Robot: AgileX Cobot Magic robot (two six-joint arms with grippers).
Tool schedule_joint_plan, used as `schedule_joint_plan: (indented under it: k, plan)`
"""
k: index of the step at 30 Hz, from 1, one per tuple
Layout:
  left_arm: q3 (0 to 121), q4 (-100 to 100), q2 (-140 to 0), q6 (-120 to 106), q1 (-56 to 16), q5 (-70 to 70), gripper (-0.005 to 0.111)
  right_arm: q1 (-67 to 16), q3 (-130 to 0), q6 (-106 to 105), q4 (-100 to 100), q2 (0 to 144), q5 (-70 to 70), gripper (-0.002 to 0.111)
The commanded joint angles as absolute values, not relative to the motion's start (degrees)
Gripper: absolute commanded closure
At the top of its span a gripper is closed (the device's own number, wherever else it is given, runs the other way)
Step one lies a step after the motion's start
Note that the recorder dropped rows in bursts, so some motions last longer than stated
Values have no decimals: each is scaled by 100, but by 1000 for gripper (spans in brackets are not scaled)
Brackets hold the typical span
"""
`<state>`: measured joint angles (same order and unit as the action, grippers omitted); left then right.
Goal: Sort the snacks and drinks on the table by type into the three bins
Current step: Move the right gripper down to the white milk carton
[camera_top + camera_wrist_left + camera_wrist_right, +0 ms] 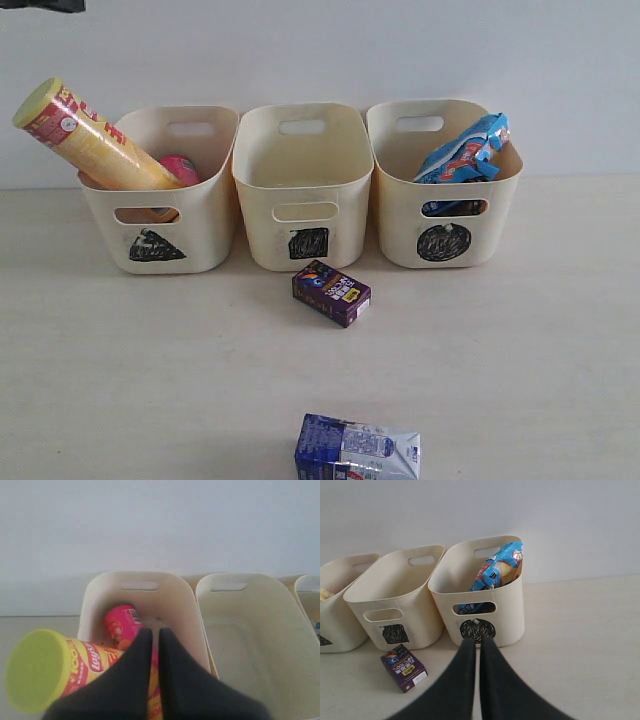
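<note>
Three matching cream plastic bins, smooth, round-cornered and with slot handles, stand in a row at the back of the pale wood-grain table (520, 350). Each front bears a black scribble: the triangle bin (205, 235) on the left, the square bin (265, 235) in the middle, and the circle bin (400, 230) on the right.

A yellow tube (95, 140), a glossy cylinder with a lime lid, leans out of the triangle bin toward the upper left. A pink tube (180, 168) lies inside beside it. A crinkled blue bag (465, 150) of shiny foil sticks up from the circle bin. Orange-red shows against it, though I cannot tell whether that is a separate bag.

A small purple box (331, 293) lies flat on the table just in front of the square bin. A blue-and-white carton (357, 450) lies at the bottom edge of the frame, well apart from the bins.

The left gripper (155, 632) hangs above the triangle bin, its dark jaws almost together with nothing between them. The right gripper (476, 642) points at the circle bin, its jaws likewise together and empty.
</note>
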<state>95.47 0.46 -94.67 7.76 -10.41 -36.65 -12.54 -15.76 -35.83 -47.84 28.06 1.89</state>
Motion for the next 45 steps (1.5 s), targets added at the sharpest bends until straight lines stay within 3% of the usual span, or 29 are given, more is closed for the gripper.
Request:
schedule_joint_plan:
  k: [1, 24, 31, 39, 45]
  plan:
    - [9093, 0, -8641, 808, -1029, -3693, 102, -1263, -1537, -3586, -4782, 2816, 172, 108]
    - [4576, -554, -3635, 808, -1029, -2731, 102, -1263, -1801, -3502, -4782, 3108, 968, 108]
    - [3322, -554, -2891, 808, -1029, -1921, 102, -1263, -2673, -3663, -4769, 4444, 2248, 108]
    - [2280, -541, -2786, 808, -1029, -468, 102, -1277, -4179, -4455, -4746, 6420, 4758, 108]
    - [1748, -532, -2786, 808, -1029, 336, 102, -2412, -4943, -4086, -3727, 7436, 5056, 108]
